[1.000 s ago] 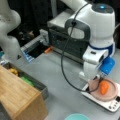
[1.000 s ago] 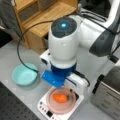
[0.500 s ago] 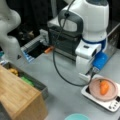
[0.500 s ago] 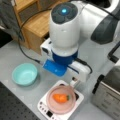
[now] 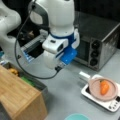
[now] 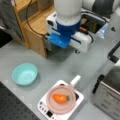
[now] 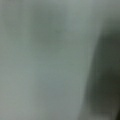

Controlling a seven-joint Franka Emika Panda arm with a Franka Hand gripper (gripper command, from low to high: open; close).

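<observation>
- Grey bench (image 6: 30, 52) carries everything in both front views, with dark clutter and shelving behind it.
- At a front view's left sits a wooden box (image 5: 17, 95), with a metal tray (image 5: 37, 83) of small yellow and green items just beside it.
- At a front view's left a teal bowl (image 6: 25, 73) rests on the bench, well apart from the other things; a wooden cabinet (image 6: 35, 27) stands above it at the top left.
- Toward the middle of both front views hangs the white and blue wrist of the arm (image 5: 61, 37), raised above the bench.
- Its gripper (image 5: 53, 63) points down over bare bench, to the left of the pan and apart from it; whether its jaws stand apart or together I cannot tell, as the wrist hides them.
- To the right lies a pink pan (image 5: 103, 88) on a white hotplate (image 5: 110, 103), its pale handle (image 5: 83, 75) pointing toward the arm.
- An orange carrot (image 5: 104, 86) lies inside the pan, near its middle; it shows there in both front views (image 6: 60, 98).
- At a front view's right stands a dark toaster oven (image 5: 100, 42), just behind the hotplate.
- The wrist view gives only a grey blur with a dark patch at its right.
</observation>
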